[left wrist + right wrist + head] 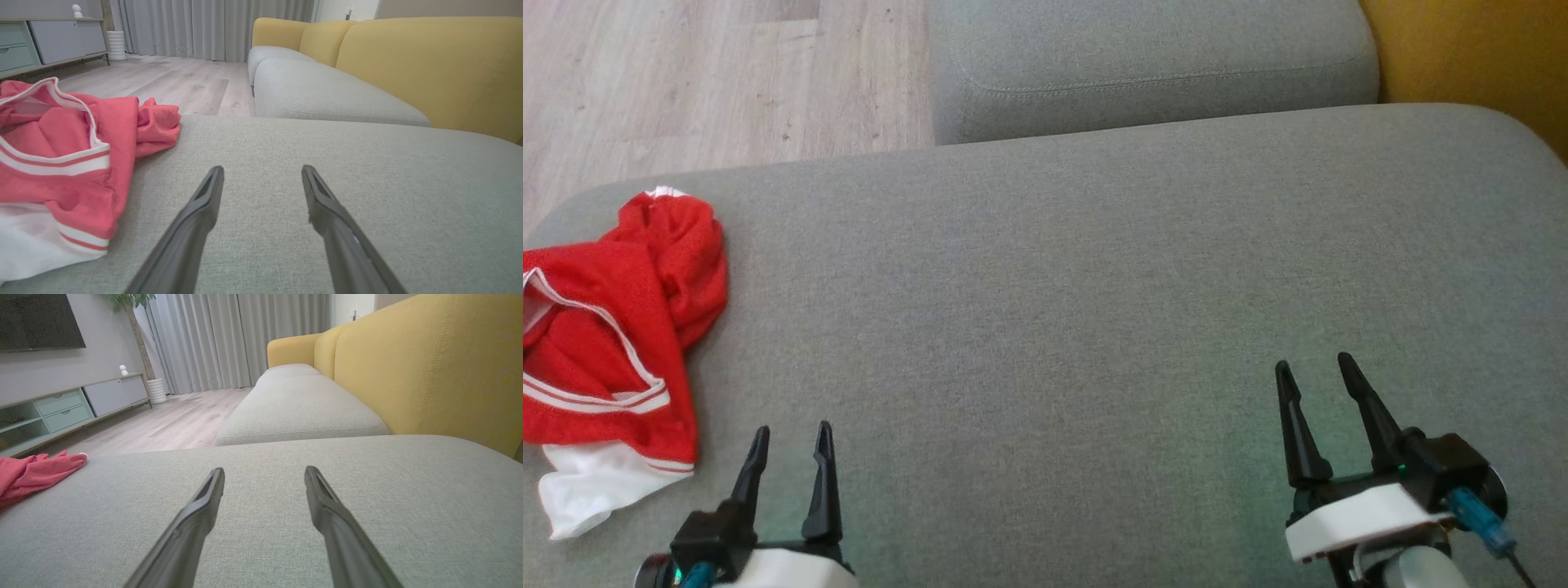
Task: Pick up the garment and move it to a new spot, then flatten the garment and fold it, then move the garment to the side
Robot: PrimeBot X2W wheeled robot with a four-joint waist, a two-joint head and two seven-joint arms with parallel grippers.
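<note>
Left gripper [793, 427], 7 o'clock; right gripper [1313, 361], 4 o'clock: both parted, nothing gripped, pointed toward 12 over grey cushion [1054, 310]. Garment [613, 327] crumpled at 9 o'clock.

Red garment [613, 327] with white trim, crumpled, far left on cushion.

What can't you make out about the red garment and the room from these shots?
- Garment: crumpled, so its own folds hide its type and full shape; the head view's left edge cuts it off.
- Right wrist view: the left edge cuts most of it off.
- White object on the cabinet, right wrist view: too small to identify.
</note>
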